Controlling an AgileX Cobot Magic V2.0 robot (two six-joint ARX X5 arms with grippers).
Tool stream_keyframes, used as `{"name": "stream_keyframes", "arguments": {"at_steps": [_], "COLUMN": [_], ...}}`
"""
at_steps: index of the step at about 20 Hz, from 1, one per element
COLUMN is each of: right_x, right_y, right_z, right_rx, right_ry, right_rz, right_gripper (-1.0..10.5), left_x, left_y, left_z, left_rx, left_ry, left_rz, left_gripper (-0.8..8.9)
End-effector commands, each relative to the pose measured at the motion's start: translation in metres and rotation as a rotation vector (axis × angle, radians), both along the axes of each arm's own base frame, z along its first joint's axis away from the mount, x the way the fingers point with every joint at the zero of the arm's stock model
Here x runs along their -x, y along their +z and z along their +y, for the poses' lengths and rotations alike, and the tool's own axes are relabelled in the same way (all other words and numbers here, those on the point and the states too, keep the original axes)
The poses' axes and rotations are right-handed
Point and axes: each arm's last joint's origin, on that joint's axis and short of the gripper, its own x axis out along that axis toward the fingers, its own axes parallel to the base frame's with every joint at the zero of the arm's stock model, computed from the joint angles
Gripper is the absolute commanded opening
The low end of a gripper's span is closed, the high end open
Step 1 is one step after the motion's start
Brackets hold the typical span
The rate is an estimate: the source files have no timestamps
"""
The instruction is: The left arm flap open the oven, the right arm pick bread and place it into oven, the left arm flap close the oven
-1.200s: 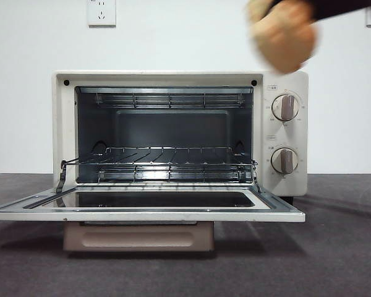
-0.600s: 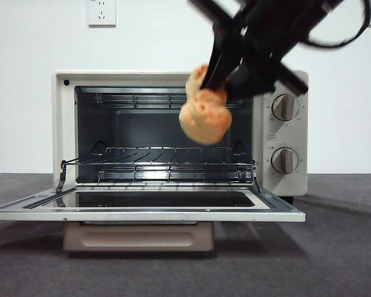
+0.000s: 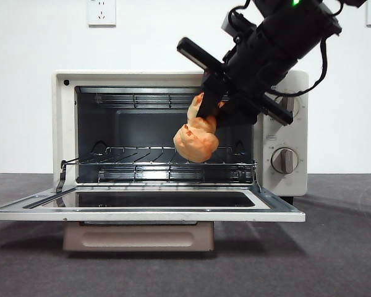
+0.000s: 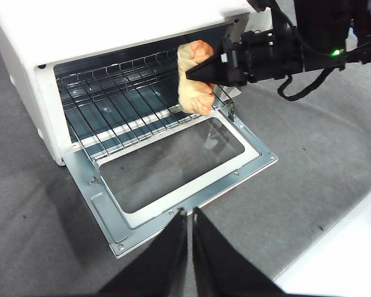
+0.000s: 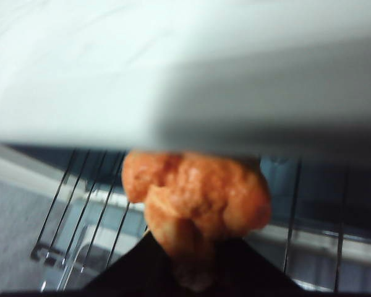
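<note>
From the front, my right gripper comes in from the upper right, clamped around the middle of the bread, and the loaf hangs down in front of the oven mouth, just above the wire rack and toward the knob side. The door is flapped flat open, so nothing blocks the way in. Over on the left wrist view, my left gripper sits back over the dark mat in front of the door, jaws pressed together on nothing, just waiting for its closing turn; from there the bread shows right at the threshold, over the near edge of the rack. The right wrist view is pretty blurry, but the bread fills the middle with the oven's white top edge above it and rack wires behind. Honest guess on handling: it looks light and squishy, lumpy enough that my jaws bite into a fold rather than slide, but being pinched around the middle means it could squash or tear. Gripping near the middle keeps it steadier; I'd lower it gently onto the wires before letting go.
</note>
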Motion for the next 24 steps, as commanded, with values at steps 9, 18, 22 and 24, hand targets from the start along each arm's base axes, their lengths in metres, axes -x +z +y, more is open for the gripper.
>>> {"name": "stream_keyframes", "arguments": {"at_steps": [9, 18, 22, 24], "right_x": [-0.0091, -0.0095, -0.0094, -0.0085], "right_y": [-0.0002, 0.0006, 0.0022, 0.0037], "right_z": [0.0046, 0.0045, 0.0047, 0.0043], "right_rx": [-0.030, -0.027, -0.034, -0.034], "right_ry": [-0.067, -0.073, -0.067, -0.063], "right_rz": [-0.042, -0.055, -0.062, -0.064], "right_gripper": [0.5, 3.7, 4.3, 4.3], "left_x": [0.0013, 0.0012, 0.0012, 0.0012], "left_y": [0.0029, 0.0030, 0.0031, 0.0031], "left_z": [0.0009, 0.0008, 0.0008, 0.0008], "left_rx": [0.001, 0.002, 0.002, 0.002], "left_ry": [-0.001, -0.001, -0.001, -0.001], "left_rz": [0.001, 0.000, 0.000, 0.000], "left_gripper": [0.16, 0.16, 0.16, 0.16]}}
